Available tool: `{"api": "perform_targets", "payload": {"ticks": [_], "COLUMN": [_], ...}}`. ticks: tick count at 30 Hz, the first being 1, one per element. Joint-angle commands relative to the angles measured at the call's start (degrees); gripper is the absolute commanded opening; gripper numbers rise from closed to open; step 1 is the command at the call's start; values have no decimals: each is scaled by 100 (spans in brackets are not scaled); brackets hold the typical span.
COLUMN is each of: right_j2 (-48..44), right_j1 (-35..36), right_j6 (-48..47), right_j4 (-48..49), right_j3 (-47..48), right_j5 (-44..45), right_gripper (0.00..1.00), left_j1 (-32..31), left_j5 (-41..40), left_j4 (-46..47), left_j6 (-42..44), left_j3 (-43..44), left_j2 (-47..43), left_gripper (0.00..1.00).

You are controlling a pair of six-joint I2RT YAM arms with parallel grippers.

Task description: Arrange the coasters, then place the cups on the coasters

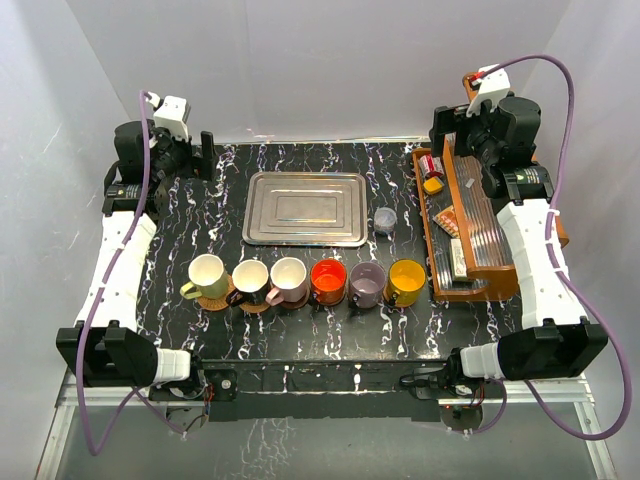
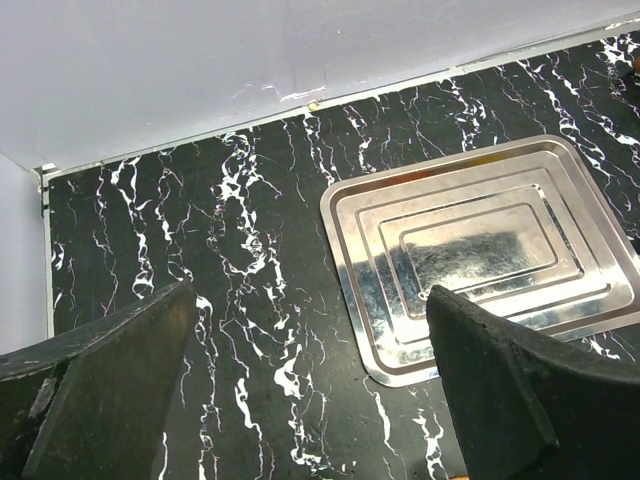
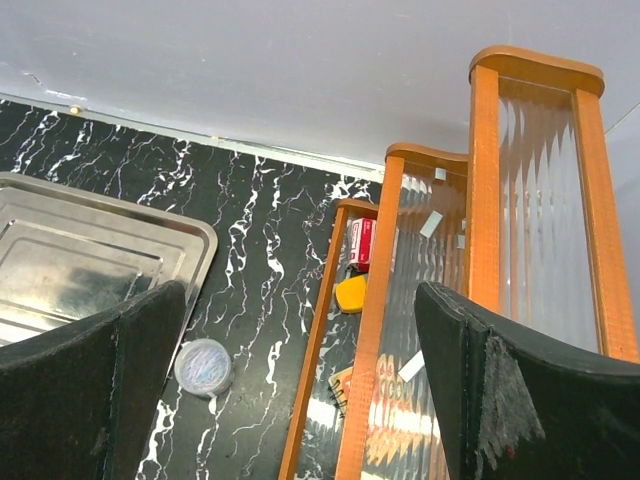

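Several cups stand in a row near the table's front: cream-yellow [image 1: 205, 274], black with cream inside [image 1: 250, 279], pink [image 1: 288, 279], red-orange [image 1: 328, 281], purple-grey [image 1: 367, 284], yellow-orange [image 1: 406, 281]. Brown coasters' edges [image 1: 213, 299] peek from under the left three. Under the other cups any coaster is mostly hidden. My left gripper [image 1: 205, 150] [image 2: 310, 385] is folded back at the far left, open and empty over bare table. At the far right my right gripper [image 1: 447, 128] [image 3: 300, 375] is also open and empty. No cup shows in either wrist view.
An empty steel tray [image 1: 305, 180] [image 2: 480, 240] [image 3: 80, 250] lies at the back centre. A tiny lidded jar [image 1: 385, 218] [image 3: 203, 366] sits to its right. A wooden ribbed-glass organizer [image 1: 470, 240] [image 3: 480, 250] with small items fills the right side.
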Motion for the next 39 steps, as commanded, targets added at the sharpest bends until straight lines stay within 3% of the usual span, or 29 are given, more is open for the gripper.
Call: {"api": "perform_targets", "payload": {"ticks": [1, 39], "right_j2": [-199, -232], "right_j1": [-28, -28], "right_j6": [-60, -176], "right_j4": [108, 46], "right_j3": [94, 15], "right_j5": [-264, -383], "right_gripper": [98, 98], "left_j1": [66, 111], "left_j5": [169, 409], "left_j4": [-23, -92], "left_j6": [4, 61], "left_j3": [-13, 26], "left_j2": [-132, -10], "left_gripper": [99, 99]}}
